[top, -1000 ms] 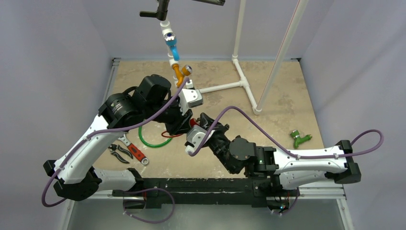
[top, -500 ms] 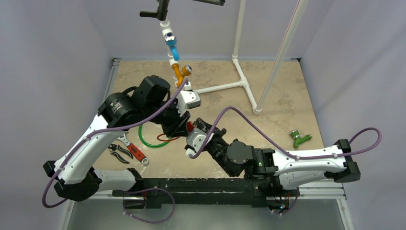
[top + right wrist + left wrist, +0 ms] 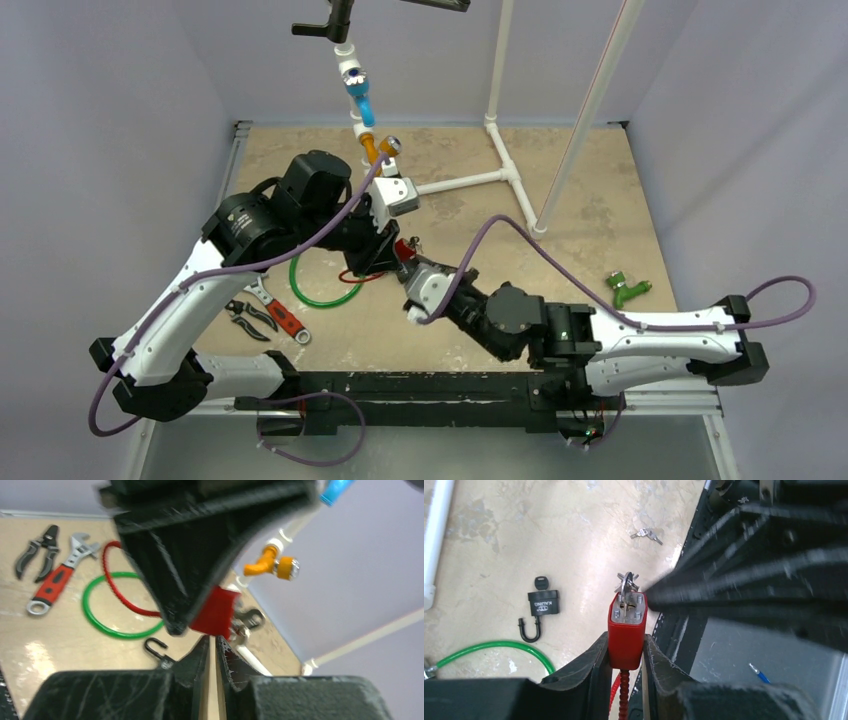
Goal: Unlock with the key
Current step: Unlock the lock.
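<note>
Left of the red lock (image 3: 626,625), pliers (image 3: 245,318), a wrench (image 3: 281,313), a green ring (image 3: 320,291) and a black lock (image 3: 543,603) lie on the table. The left claw (image 3: 626,642) grips the red lock by its two sides, raised above the table, keyhole end outward. A key (image 3: 625,586) stands in that keyhole. Just right of the lock, the right claw (image 3: 212,642) is pinched closed on nothing, its tips near the key. The lock body looks hard and rigid, so a side squeeze should hold; its red cable hangs limp. The key is likely thin, light and slick: best pinched flat across its head, then turned.
</note>
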Robot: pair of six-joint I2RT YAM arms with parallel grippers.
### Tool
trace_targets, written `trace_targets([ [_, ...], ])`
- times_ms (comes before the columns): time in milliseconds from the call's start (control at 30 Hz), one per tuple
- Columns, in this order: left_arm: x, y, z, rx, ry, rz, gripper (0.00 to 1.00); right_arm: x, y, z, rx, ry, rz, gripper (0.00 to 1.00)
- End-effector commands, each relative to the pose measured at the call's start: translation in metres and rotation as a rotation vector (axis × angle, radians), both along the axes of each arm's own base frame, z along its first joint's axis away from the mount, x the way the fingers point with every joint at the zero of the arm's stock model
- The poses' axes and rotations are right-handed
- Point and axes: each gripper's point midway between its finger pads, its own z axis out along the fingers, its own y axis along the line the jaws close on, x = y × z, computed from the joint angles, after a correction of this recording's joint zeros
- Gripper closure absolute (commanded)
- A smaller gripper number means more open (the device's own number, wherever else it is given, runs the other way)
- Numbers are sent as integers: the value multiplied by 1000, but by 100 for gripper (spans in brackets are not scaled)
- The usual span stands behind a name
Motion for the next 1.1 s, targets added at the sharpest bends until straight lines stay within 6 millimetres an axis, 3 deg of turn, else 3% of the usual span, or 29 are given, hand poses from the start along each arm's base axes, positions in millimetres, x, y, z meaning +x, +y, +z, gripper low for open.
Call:
trace_targets([
  [0,0,-5,24,-96,-76,-31,100,31,-50,37,184,124,-56,89],
  [100,-3,-5,21,-91,-68,-45,100,32,-66,49,250,176,-5,75],
  [200,-5,-6,21,-96,-65,-64,100,28,-69,57,260,229,53,66],
  [300,-9,-8,22,-105,-53,-89,100,25,-67,64,272,286,130,58],
  [367,-12,-9,23,-110,-46,-105,100,18,-58,63,237,307,239,58],
  [433,-16,-9,23,-115,-42,-120,100,11,-48,59,241,406,331,51],
  [667,-23,-7,22,-119,-32,-152,100,-3,-30,59,219,514,493,53],
  [900,-25,-5,22,-119,-36,-152,100,1,-33,65,282,582,540,66],
  [1067,-26,-3,21,-119,-35,-154,100,-2,-32,66,299,606,597,62],
])
